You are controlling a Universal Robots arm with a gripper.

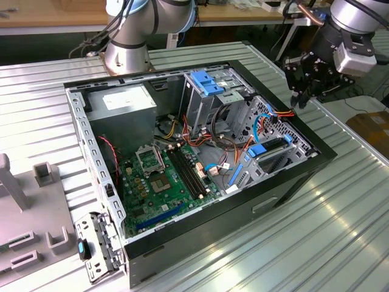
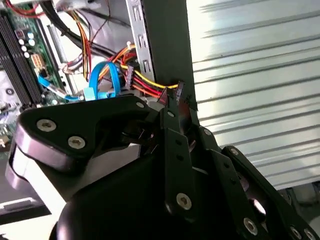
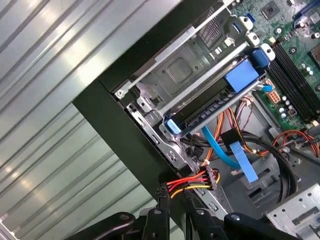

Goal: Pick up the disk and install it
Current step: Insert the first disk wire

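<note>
Exterior view: I log gripper (image 1: 302, 102) over rim of case (image 1: 200, 234) on the exterior view's right, just above red-yellow cables (image 1: 281, 113). Fingers read slightly apart, nothing clamped. Disk (image 1: 271, 146) edge-on in cage (image 1: 255, 112) inside case, blue rail tab at each end, apart from gripper.

First wrist view: fingertips (image 3: 161, 196) parted by narrow gap, cable plug (image 3: 210, 178) just beside. Disk (image 3: 200, 102) slotted in cage.

Second wrist view: gripper (image 2: 177, 100) at case wall, cables (image 2: 145, 87) beside fingertips.
</note>
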